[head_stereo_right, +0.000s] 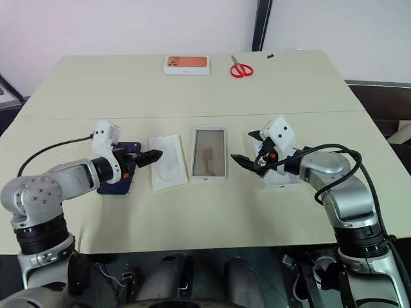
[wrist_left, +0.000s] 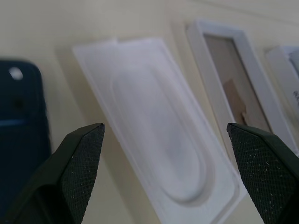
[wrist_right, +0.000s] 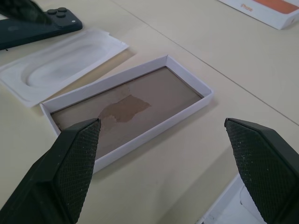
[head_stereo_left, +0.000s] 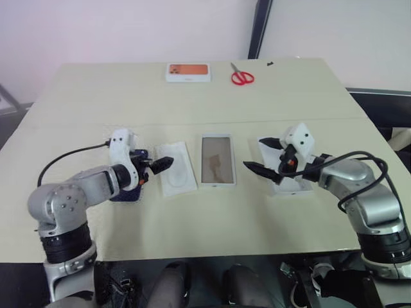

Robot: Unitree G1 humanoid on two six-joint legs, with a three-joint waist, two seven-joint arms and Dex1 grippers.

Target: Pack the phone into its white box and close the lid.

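Observation:
The dark navy phone [head_stereo_left: 126,190] lies back up at the left, partly hidden under my left gripper [head_stereo_left: 158,165]. That gripper is open and empty and points right over the edge of a flat white insert [head_stereo_left: 178,168]. The white box [head_stereo_left: 218,137], a shallow tray with a brownish inside, lies in the middle of the table. The lid [head_stereo_left: 293,186] lies right of it, mostly covered by my right gripper [head_stereo_left: 257,156]. This gripper is open too, holds nothing, and points left toward the box [wrist_right: 187,70]. The phone's camera cluster [wrist_right: 60,14] is at its far corner.
An orange-topped flat white box [head_stereo_left: 188,72] and red scissors [head_stereo_left: 242,77] lie near the table's far edge. A seam [head_stereo_left: 321,119] runs across the beige table behind the work area. My left arm's cable [head_stereo_left: 64,157] loops over the table at the left.

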